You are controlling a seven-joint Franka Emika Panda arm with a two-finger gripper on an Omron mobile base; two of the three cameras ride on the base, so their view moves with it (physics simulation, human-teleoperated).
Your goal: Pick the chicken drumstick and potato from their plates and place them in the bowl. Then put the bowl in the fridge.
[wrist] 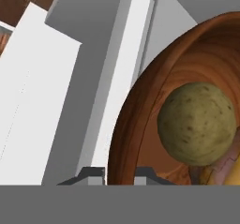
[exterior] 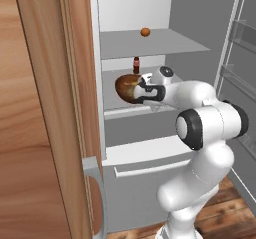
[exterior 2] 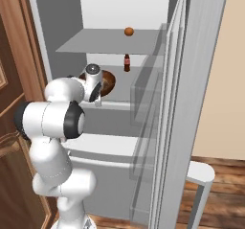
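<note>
The open fridge [exterior: 150,43] is viewed from behind-left and behind-right; the bowl [wrist: 140,124] is seen close from the hand.

This is a rendered home kitchen. A tall light-grey fridge [exterior: 200,43] stands open, its pale inner shelves [exterior: 155,44] and clear door racks [exterior 2: 148,94] on show. Food and drink sit inside: an orange [exterior: 145,31] near the back edge of the upper shelf and a dark bottle [exterior: 136,65] toward the back of the shelf below. A wooden bowl [wrist: 154,106] holding a potato [wrist: 197,123] is at the front edge of that lower shelf. Brown wooden cabinets [exterior: 35,113] flank the fridge on the left, one with a grey handle [exterior: 95,193]. The floor [exterior 2: 225,168] is wood planking, and a plain beige wall [exterior 2: 225,79] runs to the right.
</note>
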